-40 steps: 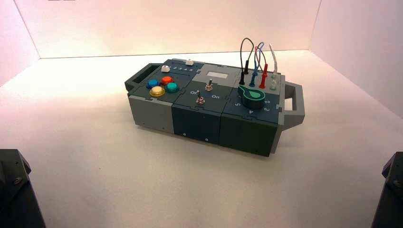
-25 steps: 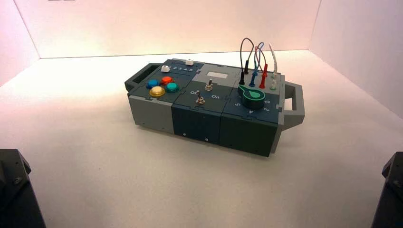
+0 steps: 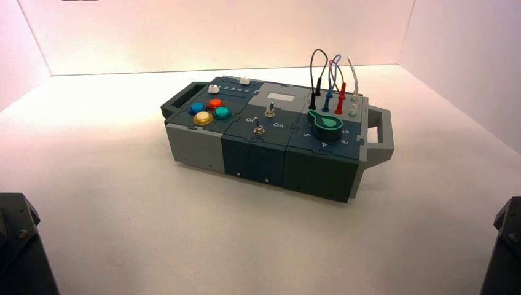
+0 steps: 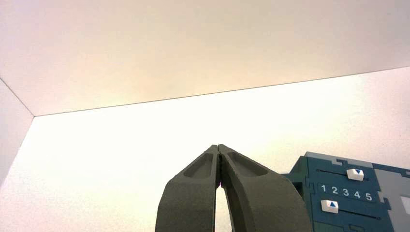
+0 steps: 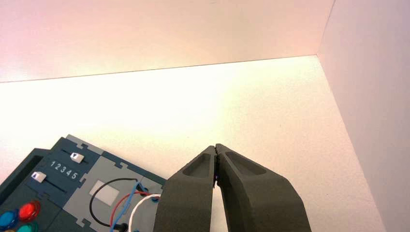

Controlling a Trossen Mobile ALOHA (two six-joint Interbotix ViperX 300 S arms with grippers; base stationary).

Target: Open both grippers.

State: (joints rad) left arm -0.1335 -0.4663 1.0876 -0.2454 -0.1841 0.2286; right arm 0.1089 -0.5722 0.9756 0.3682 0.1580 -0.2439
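Squeezed shut, tip to tip, are my pointy black left claw (image 4: 217, 146) at eight o'clock from the box and my matching right claw (image 5: 216, 146) at four o'clock. Between them and farther out sits the big dark blue and grey box (image 3: 255, 153). On its top are a round black knob with green (image 3: 325, 125) at four o'clock, four round shiny buttons (image 3: 209, 111) at nine, and two little white sliders (image 4: 355, 174) at ten.

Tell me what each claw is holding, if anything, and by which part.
Nothing is held: the left claw and the right claw are both shut, fingertips together, with no object between them.
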